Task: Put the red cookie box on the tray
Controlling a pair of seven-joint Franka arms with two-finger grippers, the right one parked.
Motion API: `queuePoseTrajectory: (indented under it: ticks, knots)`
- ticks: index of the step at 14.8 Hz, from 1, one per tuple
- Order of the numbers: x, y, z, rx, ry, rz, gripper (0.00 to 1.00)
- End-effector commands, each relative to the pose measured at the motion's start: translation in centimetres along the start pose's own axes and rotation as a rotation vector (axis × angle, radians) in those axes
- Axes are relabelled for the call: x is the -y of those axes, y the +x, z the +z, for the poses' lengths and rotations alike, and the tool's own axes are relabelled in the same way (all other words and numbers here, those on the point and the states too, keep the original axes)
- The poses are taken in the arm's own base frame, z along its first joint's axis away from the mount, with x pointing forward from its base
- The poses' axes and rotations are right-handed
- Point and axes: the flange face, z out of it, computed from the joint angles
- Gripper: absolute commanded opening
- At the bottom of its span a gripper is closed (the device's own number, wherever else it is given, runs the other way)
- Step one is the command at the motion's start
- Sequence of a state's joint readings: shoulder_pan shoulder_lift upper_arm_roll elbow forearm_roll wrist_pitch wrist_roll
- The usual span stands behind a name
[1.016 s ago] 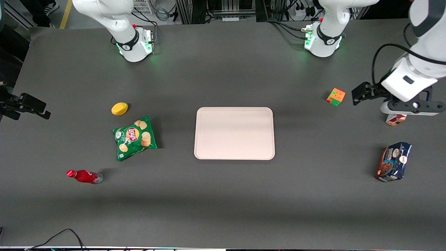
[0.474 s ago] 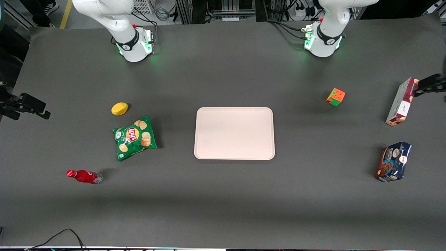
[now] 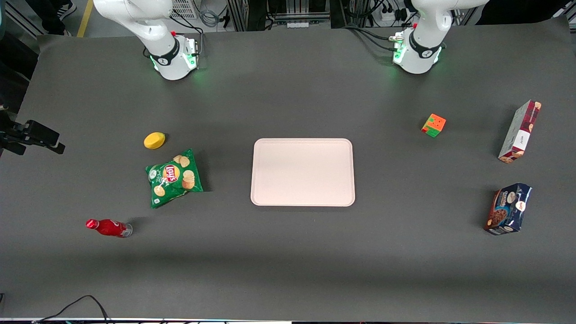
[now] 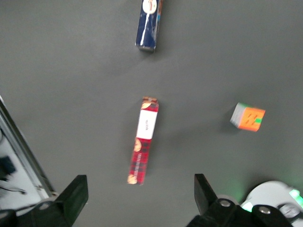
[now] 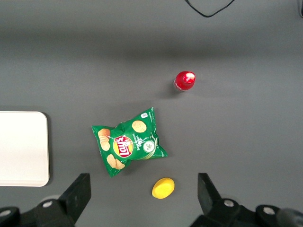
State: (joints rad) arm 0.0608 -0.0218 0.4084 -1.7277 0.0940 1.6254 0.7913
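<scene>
Where legible, "Lay's" bag (image 3: 174, 178); hand (image 4: 139, 198) agape.

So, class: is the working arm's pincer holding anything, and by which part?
Nothing is held. The pincer is open, high above the red cookie box, which lies untouched on the table, far from the tray.

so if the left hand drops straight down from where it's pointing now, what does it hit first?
Probably the red cookie box: the left hand, open, hangs high above the table with the box lying roughly between its fingers. Depth is unclear, so it could land on bare table beside it.
</scene>
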Motion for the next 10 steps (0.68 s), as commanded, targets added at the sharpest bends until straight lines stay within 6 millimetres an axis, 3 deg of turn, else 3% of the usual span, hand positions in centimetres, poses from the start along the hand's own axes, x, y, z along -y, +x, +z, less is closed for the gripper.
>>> queuePoseTrajectory:
  ticks: [1,4,10]
  knots:
    - [2.0,-0.9,4.3,0.01,0.033,0.265,1.0]
    - [1.7,-1.1,9.2,0.026,0.015,0.326,1.0]
    - [1.2,-2.8,15.6,0.037,-0.02,0.316,1.0]
